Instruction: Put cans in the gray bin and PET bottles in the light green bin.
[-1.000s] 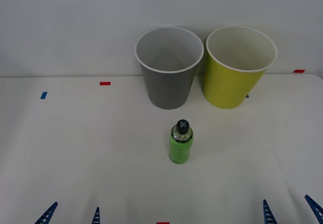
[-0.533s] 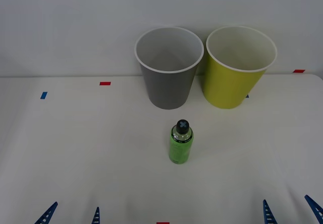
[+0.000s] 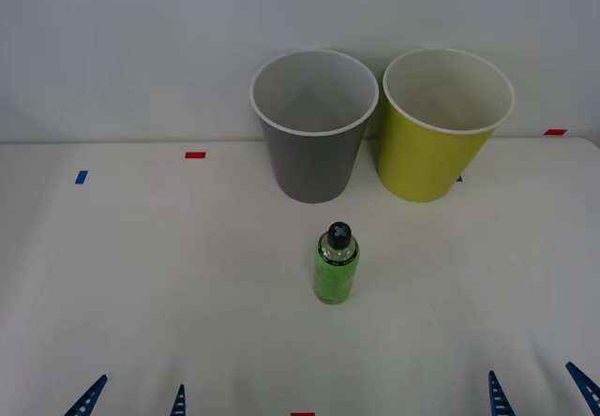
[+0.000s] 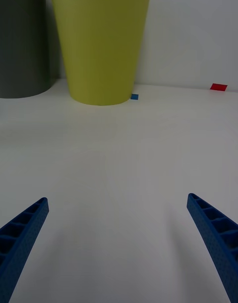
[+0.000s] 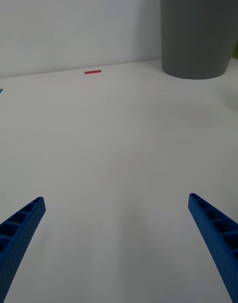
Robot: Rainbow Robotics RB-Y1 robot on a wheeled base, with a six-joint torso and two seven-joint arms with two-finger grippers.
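A small clear PET bottle (image 3: 336, 266) with a bright green label and black cap stands upright mid-table. Behind it stands the gray bin (image 3: 313, 126), and the light green bin (image 3: 442, 126) is just to its right, both upright and showing pale insides. No cans are in view. My left gripper (image 3: 133, 399) sits open at the table's near edge on the left, with the gray bin (image 5: 198, 30) far ahead of it. On the right, my right gripper (image 3: 542, 394) is open at the near edge too, facing the light green bin (image 4: 99, 40). Neither gripper holds anything.
The white table (image 3: 141, 275) carries small tape marks: red ones (image 3: 195, 155) at the back left and far right (image 3: 555, 132), a blue one (image 3: 81, 177) at the left. A pale wall rises right behind the bins.
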